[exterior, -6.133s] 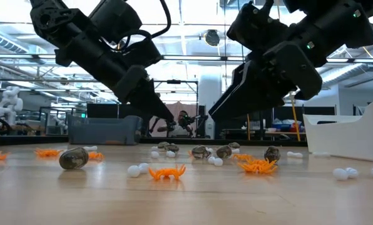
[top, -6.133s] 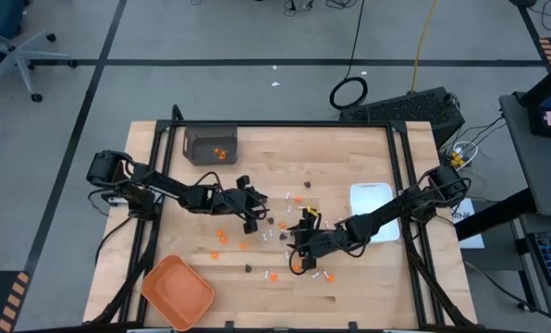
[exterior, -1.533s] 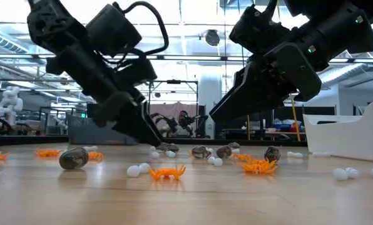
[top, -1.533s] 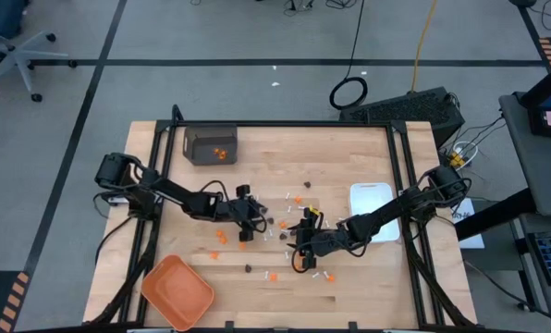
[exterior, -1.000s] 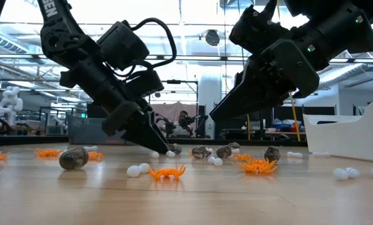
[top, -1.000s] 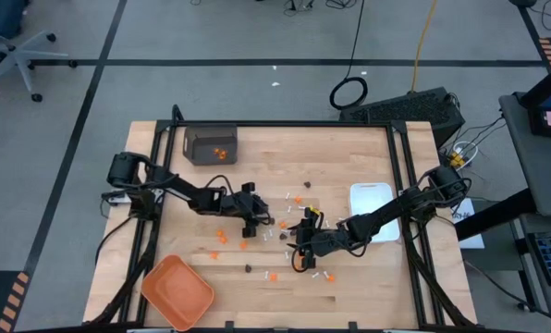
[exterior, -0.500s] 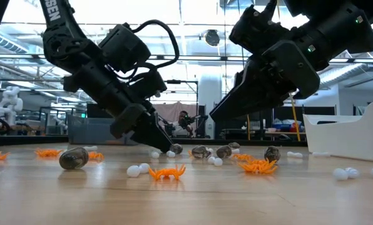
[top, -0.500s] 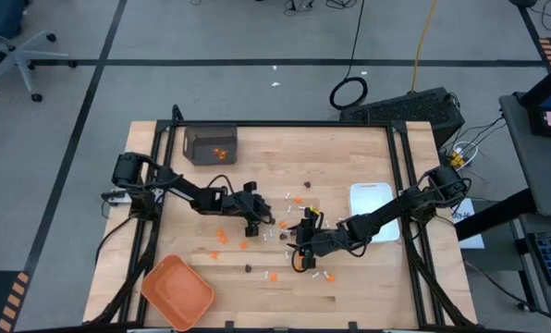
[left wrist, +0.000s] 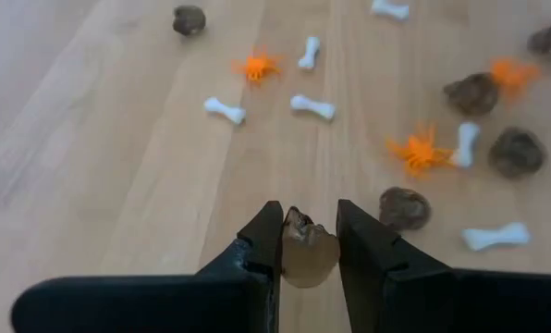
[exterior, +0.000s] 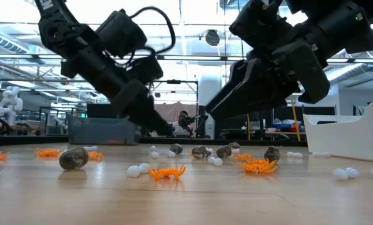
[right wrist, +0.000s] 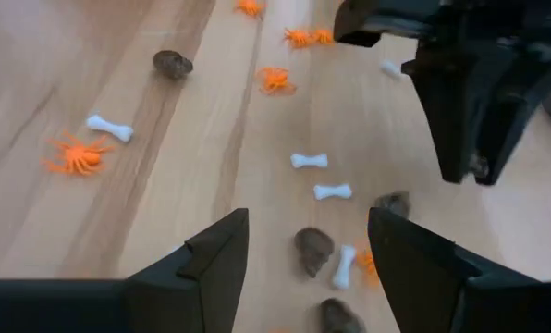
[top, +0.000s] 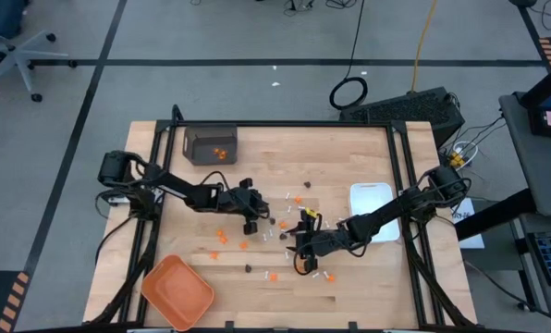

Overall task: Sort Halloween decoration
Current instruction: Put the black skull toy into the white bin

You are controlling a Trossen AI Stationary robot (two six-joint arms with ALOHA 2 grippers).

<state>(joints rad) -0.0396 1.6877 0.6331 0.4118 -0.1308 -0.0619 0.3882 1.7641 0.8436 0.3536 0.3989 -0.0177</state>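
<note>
left end effector [left wrist: 309,242] clamped on dark bit [left wrist: 310,255] above surface [top: 349,287] | right end effector [right wrist: 308,242] spread wide beside it | bones, spiders scattered below

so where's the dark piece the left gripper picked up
It is pinched between the left gripper's fingers: the dark brown piece shows there in the left wrist view, lifted above the table's middle, over the scattered white bones and orange spiders.

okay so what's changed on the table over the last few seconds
The left tool dipped to the scattered pieces, closed on a dark brown piece and has lifted it clear of the wooden table. The right tool stayed open, hovering over the pile.
</note>
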